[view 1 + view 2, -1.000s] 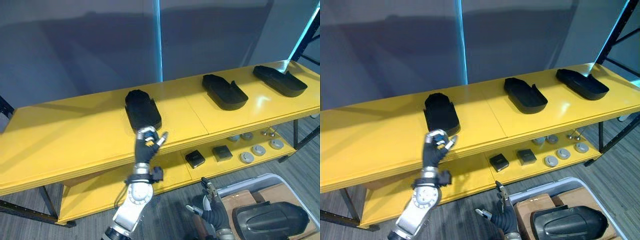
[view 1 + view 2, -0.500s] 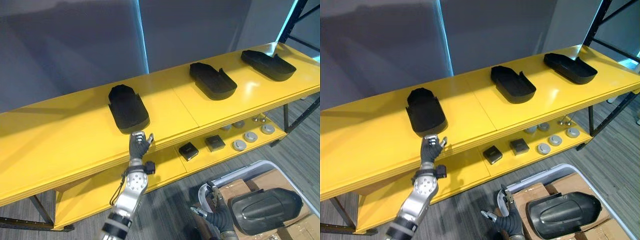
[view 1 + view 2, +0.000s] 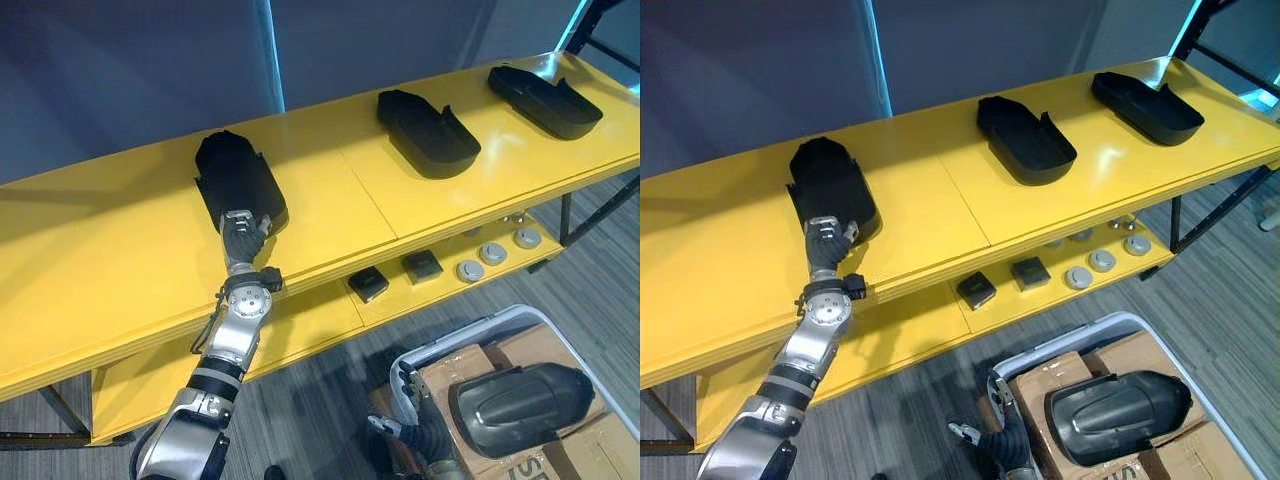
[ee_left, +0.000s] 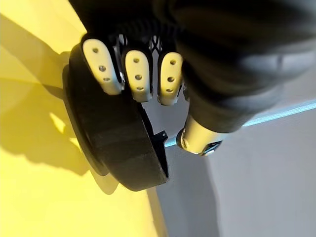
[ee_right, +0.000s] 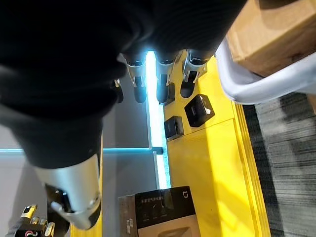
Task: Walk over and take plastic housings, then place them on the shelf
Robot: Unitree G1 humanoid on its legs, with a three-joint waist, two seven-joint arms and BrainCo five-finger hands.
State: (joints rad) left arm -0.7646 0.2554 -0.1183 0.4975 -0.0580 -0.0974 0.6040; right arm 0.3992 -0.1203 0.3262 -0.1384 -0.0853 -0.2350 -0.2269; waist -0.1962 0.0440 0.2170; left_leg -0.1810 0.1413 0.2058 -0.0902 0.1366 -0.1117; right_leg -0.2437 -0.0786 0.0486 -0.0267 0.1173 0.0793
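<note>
Black plastic on yellow: three housings lie flat in a spaced row on the top board of the shelf [image 3: 120, 260]: the leftmost housing [image 3: 235, 180], the middle housing [image 3: 428, 132] and the rightmost housing [image 3: 545, 100].
Spacing: each has its own bare patch of board, probably so that one can be set down without knocking its neighbour.
Left hand [image 3: 243, 232]: reaches up to the near end of the leftmost housing. Its fingers [image 4: 136, 74] are curled closed into a fist against the housing, with the thumb off to one side and nothing wrapped or pinched.
Likely reason: curled fingers at the near end suit nudging the part deeper onto the board, away from the front edge.
Right hand [image 5: 162, 79]: hangs low beside the tote [image 3: 455, 338], fingers loosely extended and holding nothing.
Tote: holds cardboard boxes [image 3: 455, 372] with a fourth housing [image 3: 520, 400] on top, within the right hand's reach.
Lower board: small black boxes [image 3: 368, 283] and grey discs [image 3: 470, 270], apart from the work.
Progress: three placed, one waiting in the tote.
</note>
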